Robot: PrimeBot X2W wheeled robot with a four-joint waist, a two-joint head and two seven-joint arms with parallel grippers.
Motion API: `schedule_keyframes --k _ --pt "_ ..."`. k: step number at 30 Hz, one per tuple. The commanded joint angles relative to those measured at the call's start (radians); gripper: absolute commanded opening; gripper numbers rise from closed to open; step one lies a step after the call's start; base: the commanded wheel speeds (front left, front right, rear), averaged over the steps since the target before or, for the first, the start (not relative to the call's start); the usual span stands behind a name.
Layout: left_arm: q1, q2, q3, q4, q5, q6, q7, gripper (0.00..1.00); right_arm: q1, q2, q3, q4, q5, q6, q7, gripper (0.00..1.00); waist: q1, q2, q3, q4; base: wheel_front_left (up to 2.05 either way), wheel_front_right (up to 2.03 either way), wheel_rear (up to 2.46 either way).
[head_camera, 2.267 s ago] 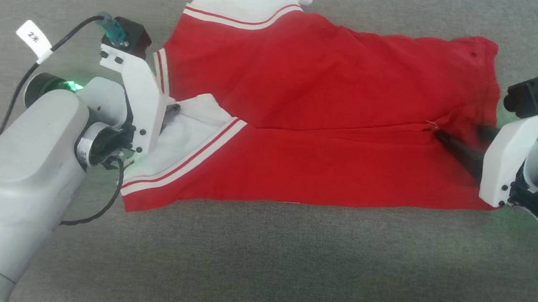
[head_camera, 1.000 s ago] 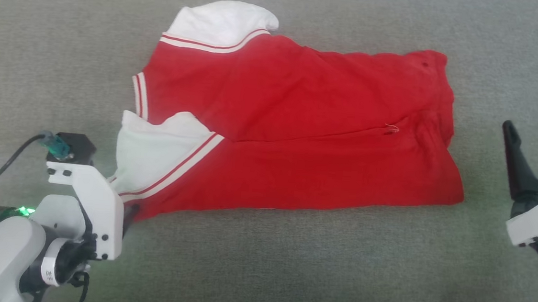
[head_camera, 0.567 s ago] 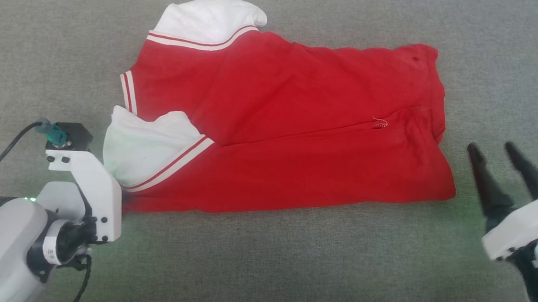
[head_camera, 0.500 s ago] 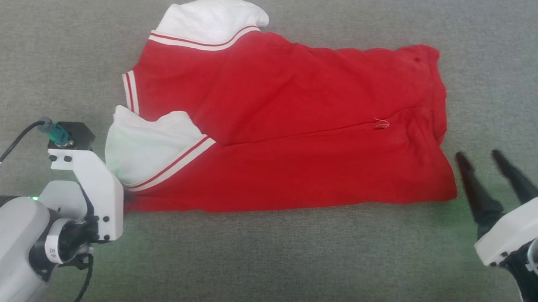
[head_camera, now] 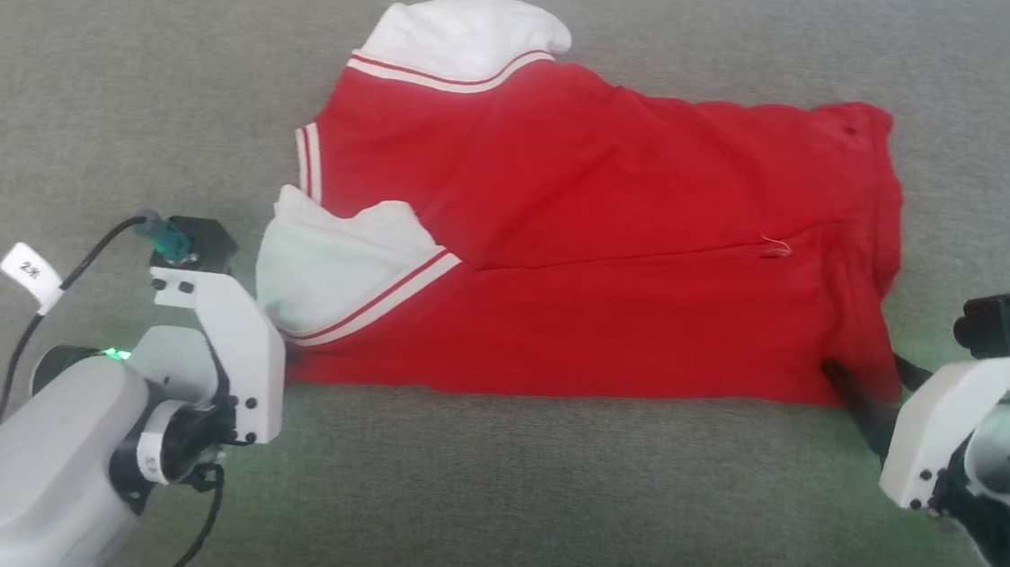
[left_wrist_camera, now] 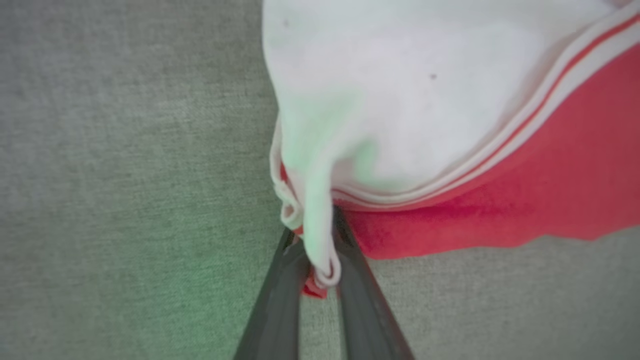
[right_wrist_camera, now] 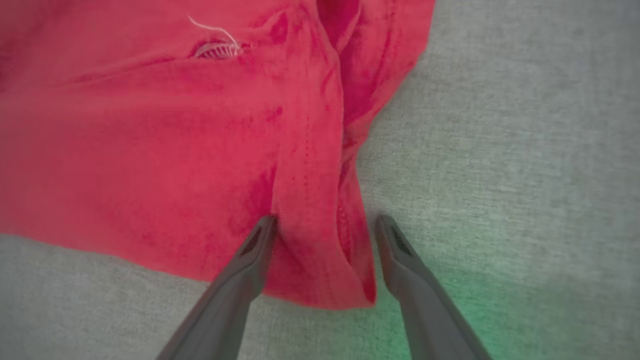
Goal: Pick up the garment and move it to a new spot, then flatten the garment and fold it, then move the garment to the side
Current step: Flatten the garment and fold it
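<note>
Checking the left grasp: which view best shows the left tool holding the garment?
The left wrist view: the left tool is shut on the garment at its white sleeve edge. In the head view the wrist bracket hides that pinch; the right wrist view shows its red corner.

Our arms (head_camera: 50,455) are chunky pale grey tubes, and each wrist wears a white angular bracket (head_camera: 234,348) dotted with small dark screws. On top sits a little black camera cube (head_camera: 206,242) with a teal plug; the left one trails a black cable (head_camera: 98,242) tagged "2米". Green lights (head_camera: 114,353) glow at the wrists. Left gripper (left_wrist_camera: 314,225) and right gripper (right_wrist_camera: 326,220) have long, dark, tapering fingers (right_wrist_camera: 235,290).
</note>
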Motion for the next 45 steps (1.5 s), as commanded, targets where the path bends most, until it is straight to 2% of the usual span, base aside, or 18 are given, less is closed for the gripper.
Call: schedule_keyframes --k 1,5,6,7,12,17,23,28,33,36,41,42,43,44,45 --pt "0.019 -0.032 -0.039 0.017 0.002 -0.015 0.008 0.00 -0.020 -0.002 0.010 0.040 -0.009 -0.001 0.046 1.00 0.0000 -0.0001 0.002 0.016 0.00 0.00 0.00" --pt "0.010 -0.042 -0.044 0.025 0.003 -0.022 0.002 0.00 -0.036 0.007 0.024 0.099 -0.016 -0.001 0.118 1.00 0.0000 -0.0001 0.004 0.028 0.00 0.00 0.00" --pt "0.009 -0.044 -0.044 0.028 0.003 -0.024 0.000 0.00 -0.040 0.006 0.032 0.115 -0.019 -0.001 0.142 0.62 0.0000 -0.0001 0.004 0.031 0.00 0.00 0.00" --pt "0.005 -0.049 -0.044 0.033 0.002 -0.030 -0.009 0.00 -0.046 0.003 0.046 0.132 -0.015 -0.001 0.178 0.00 0.0000 -0.0001 0.006 0.036 0.00 0.00 0.00" --pt "0.003 -0.047 -0.039 0.046 -0.003 -0.043 -0.019 0.00 -0.054 -0.015 0.036 0.128 0.014 -0.001 0.211 0.00 0.0000 -0.0001 0.005 0.041 0.00 0.00 0.00" --pt "0.011 -0.016 -0.030 0.017 -0.010 -0.040 -0.003 0.00 -0.037 -0.054 0.009 0.079 0.054 -0.001 0.255 0.00 0.0000 -0.0001 -0.003 0.037 0.00 0.00 0.00" --pt "0.033 0.044 -0.015 -0.087 -0.017 0.011 0.048 0.00 0.013 -0.096 -0.049 -0.016 0.082 -0.002 0.311 0.00 0.0000 -0.0001 -0.013 0.033 0.00 0.00 0.00" --pt "0.084 0.109 -0.012 -0.218 -0.007 0.090 0.102 0.00 0.086 -0.106 -0.104 -0.111 0.103 -0.001 0.371 0.00 0.0000 -0.0001 -0.015 0.032 0.00 0.00 0.00" --pt "0.155 0.148 -0.020 -0.331 -0.001 0.160 0.131 0.00 0.163 -0.085 -0.160 -0.171 0.109 -0.001 0.410 0.00 0.0000 -0.0001 -0.009 0.031 0.00 0.00 0.00" --pt "0.187 0.145 -0.028 -0.351 0.001 0.173 0.120 0.00 0.187 -0.065 -0.176 -0.165 0.105 -0.001 0.407 0.00 0.0000 -0.0001 -0.005 0.030 0.00 0.00 0.00" --pt "0.196 0.111 -0.040 -0.307 -0.005 0.150 0.091 0.00 0.165 -0.039 -0.153 -0.104 0.088 -0.001 0.373 0.00 0.0000 -0.0001 0.001 0.024 0.00 0.00 0.00" --pt "0.191 0.108 -0.042 -0.290 -0.004 0.142 0.086 0.00 0.155 -0.036 -0.144 -0.090 0.085 -0.002 0.364 0.03 0.0000 -0.0001 0.001 0.023 0.00 0.00 0.00" --pt "0.185 0.105 -0.046 -0.276 0.000 0.134 0.080 0.29 0.144 -0.031 -0.137 -0.074 0.082 -0.002 0.355 0.30 0.0000 -0.0001 0.001 0.022 0.00 0.00 0.00" --pt "0.182 0.101 -0.047 -0.263 0.001 0.128 0.076 0.49 0.135 -0.031 -0.131 -0.062 0.073 -0.002 0.343 0.66 0.0000 -0.0001 0.001 0.020 0.00 0.00 0.00" --pt "0.177 0.099 -0.046 -0.251 -0.001 0.121 0.071 0.60 0.125 -0.031 -0.120 -0.049 0.073 -0.002 0.335 1.00 0.0000 -0.0001 0.001 0.020 0.00 0.00 0.00"
